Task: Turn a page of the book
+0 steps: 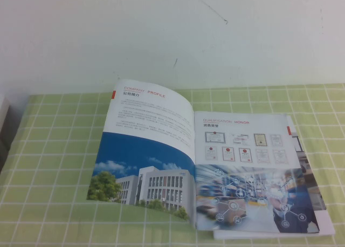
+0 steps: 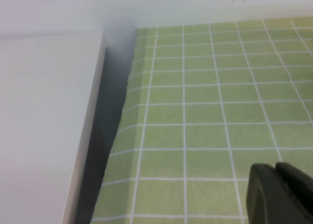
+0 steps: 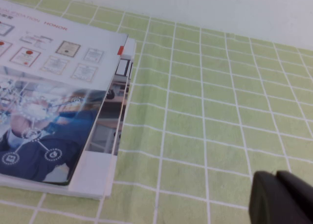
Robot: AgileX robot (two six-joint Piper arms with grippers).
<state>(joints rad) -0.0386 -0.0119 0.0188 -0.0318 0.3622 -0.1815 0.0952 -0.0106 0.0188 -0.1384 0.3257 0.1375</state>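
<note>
Book lies open on green-checked desk, unobstructed; right pincer pressed together, empty, right of it; left pincer over bare cloth, pressed together.

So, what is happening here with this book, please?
Nothing is handling it yet. The book lies open on the green checked cloth, with the certificate page flat on the robot's right side. The right hand is shut and hangs above the cloth, apart from the book's right edge. The left hand is over bare cloth near a white board, away from the book.
</note>
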